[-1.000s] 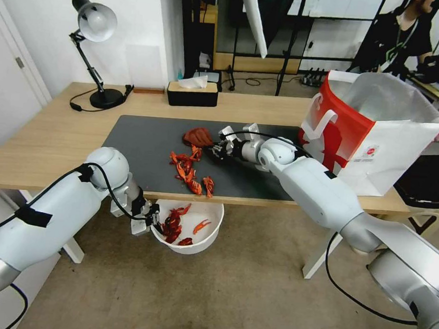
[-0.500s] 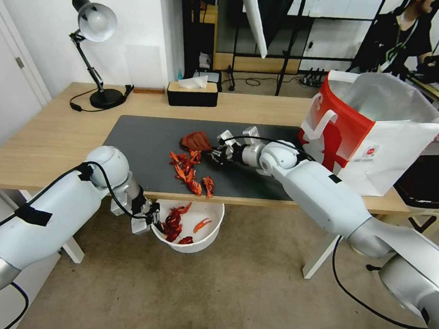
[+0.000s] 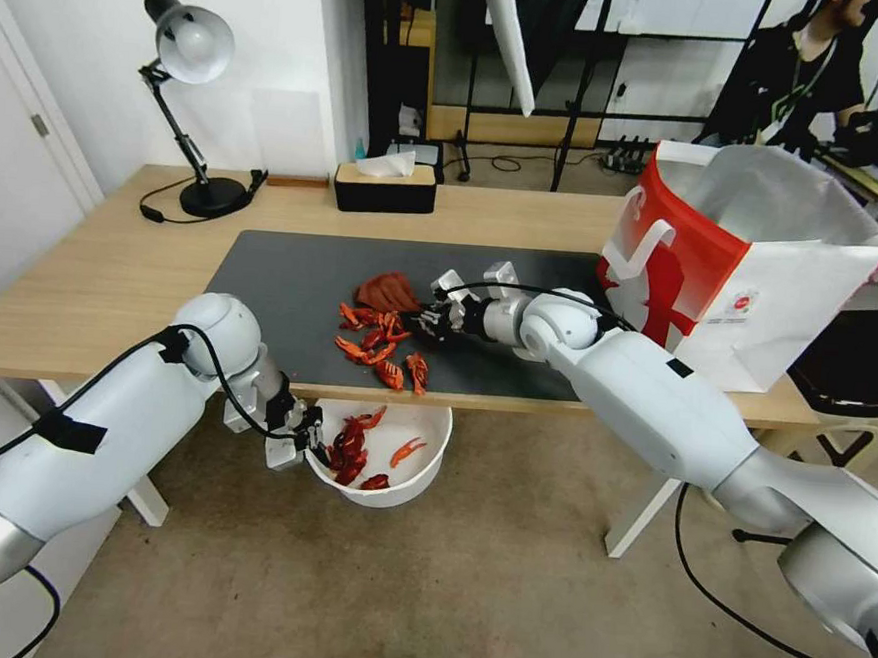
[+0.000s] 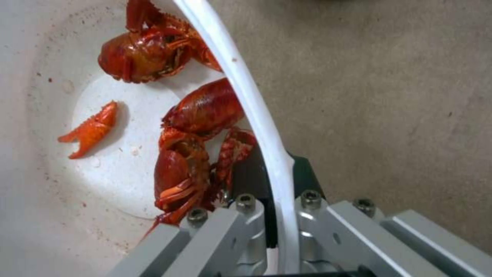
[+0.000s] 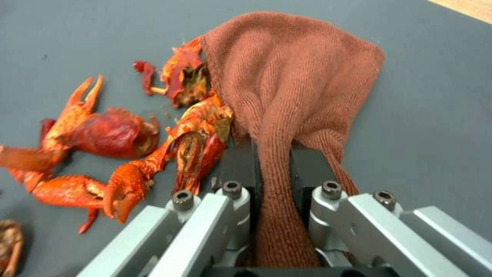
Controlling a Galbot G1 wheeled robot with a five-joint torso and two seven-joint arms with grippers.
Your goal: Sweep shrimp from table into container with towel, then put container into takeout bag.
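Just under the near edge of the table (image 3: 81, 284), the left gripper (image 3: 303, 440) has its jaws pinched on the rim of the container (image 3: 419, 473), one finger inside the wall and one outside, holding the white bowl below the tabletop. A few shrimp (image 4: 184, 154) already sit inside it, mostly bunched against the side by the gripper, plus one loose claw on the bottom. Up on the dark mat (image 3: 282, 278), a small scatter of shrimp (image 3: 382, 350) lies close to the near edge, right above the bowl. Touching the far side of that pile is the towel (image 3: 387, 290), and the right gripper (image 3: 430, 320) is clamped on a bunched fold of it, with the rest of the cloth spread flat on the mat against a couple of shrimp. Can't really tell whether the fingertips themselves touch the mat, the towel covers that bit. Over at the right end of the table stands the takeout bag (image 3: 754, 261), upright and open at the top, well apart from the pile.
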